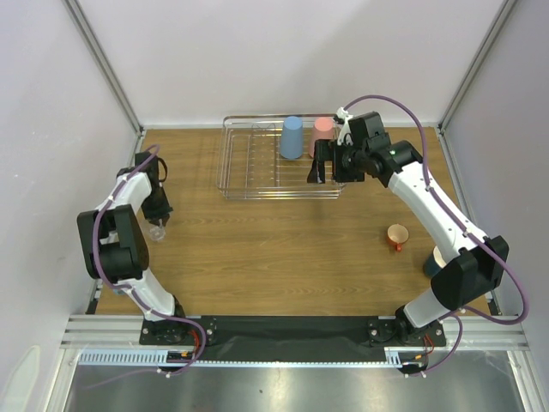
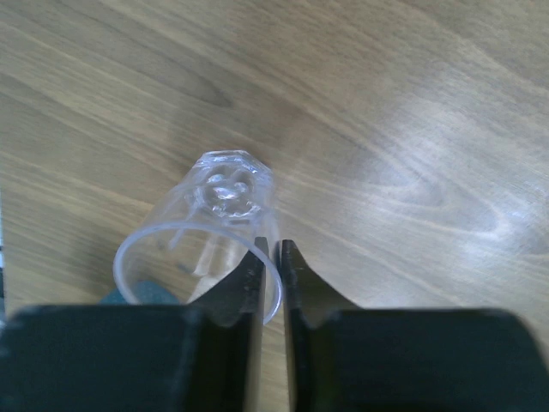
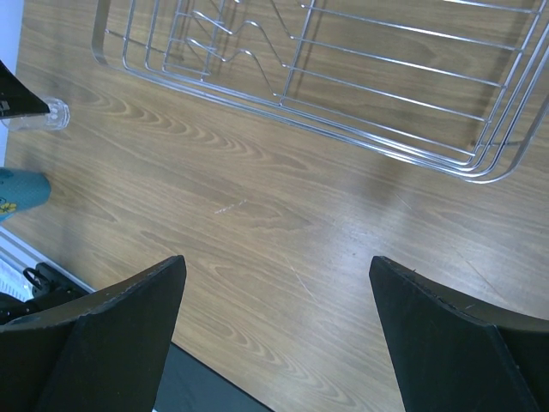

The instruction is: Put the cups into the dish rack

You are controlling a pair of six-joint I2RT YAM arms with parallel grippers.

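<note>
A clear glass stands upright on the wooden table at the far left. My left gripper is shut on the wall at its rim, one finger inside and one outside. The dish rack, a silver wire basket, stands at the back middle. A light blue tumbler and a pink tumbler stand upside down in its right end. My right gripper hovers open over the rack's right end, holding nothing. A small orange cup sits at the right. A dark blue mug is half hidden by the right arm.
In the right wrist view the dish rack's near rim runs across the top, with bare wood below it and between the fingers. Metal frame posts and white walls close in the table on three sides.
</note>
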